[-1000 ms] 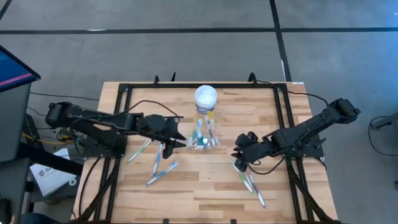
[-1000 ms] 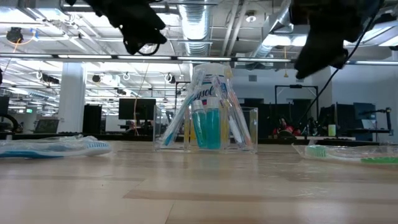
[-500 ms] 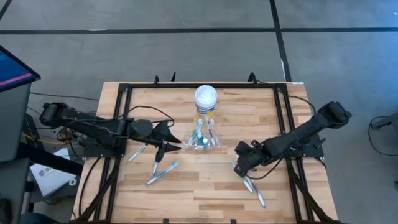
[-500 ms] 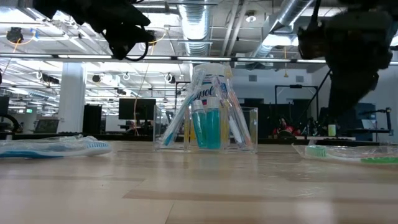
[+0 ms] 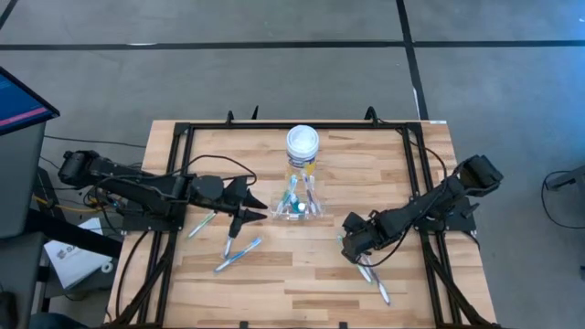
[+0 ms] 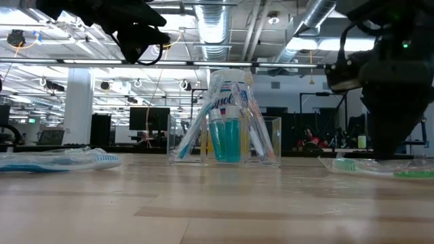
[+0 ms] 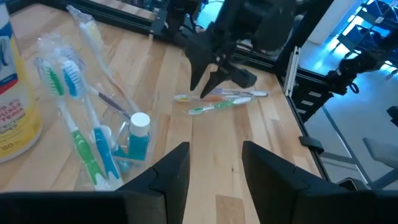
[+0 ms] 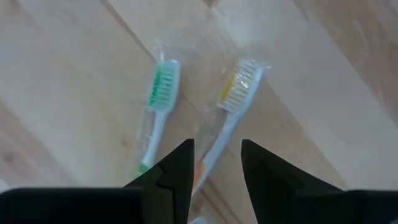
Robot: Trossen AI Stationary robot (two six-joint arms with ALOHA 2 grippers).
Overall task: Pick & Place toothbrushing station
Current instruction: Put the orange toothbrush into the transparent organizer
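Right tool [image 5: 351,249] hangs low over the wooden table [image 5: 302,274], with its two dark fingers [image 8: 177,171] a little apart and nothing between them. Right under it I see a green-bristled toothbrush in a clear wrapper [image 8: 157,106] and a yellow-bristled toothbrush in a clear wrapper [image 8: 231,115], lying side by side and not touching. I think these brushes are very light and thin, and the wrapper looks slippery, so I would pinch one across the middle of its handle, not at the soft bristles. They lie flat, so my fingers must come down right to the wood. The small clear plastic cup [image 5: 298,206] stands in the middle of the table, just in front of the white-lidded yellow jar [image 5: 302,144], and already has brushes and a small teal tube [image 7: 138,135] in it. It looks easy to tip. My left tool [image 5: 249,212] waits near the cup's left side, fingers apart and empty. More blue-and-white wrapped toothbrushes [image 5: 236,254] lie on the left. The table between my right tool and the cup is bare, so I have room to carry. The black frame rail [image 5: 422,196] runs along the right edge.
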